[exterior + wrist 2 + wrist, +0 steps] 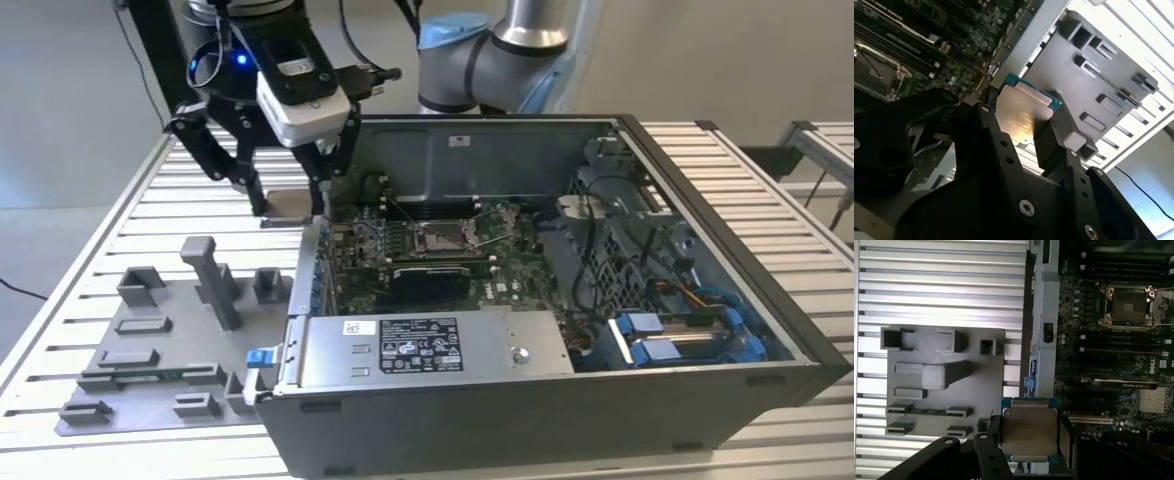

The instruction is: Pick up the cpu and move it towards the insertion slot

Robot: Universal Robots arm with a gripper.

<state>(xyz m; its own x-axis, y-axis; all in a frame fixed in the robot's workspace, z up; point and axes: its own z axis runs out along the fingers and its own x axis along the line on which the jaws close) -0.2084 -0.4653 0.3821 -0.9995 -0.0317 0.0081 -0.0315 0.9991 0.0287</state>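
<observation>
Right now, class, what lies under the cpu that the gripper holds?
Around the cpu, the first wrist view shows the grey fixture plate and the case wall below. What lies straight beneath the cpu is covered by it.

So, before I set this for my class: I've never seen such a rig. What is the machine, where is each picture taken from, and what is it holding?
It is one robot arm with a black claw at its end. The exterior view comes from a camera off the arm; both wrist views come from cameras riding on the arm near the claw. On the slatted metal table sit an open computer case and a grey plate of plastic holders. The claw is shut on a small square silver chip, held up beside the case's side wall. Inside the case, on the green board, is the square metal socket; the chip is not in it.
</observation>
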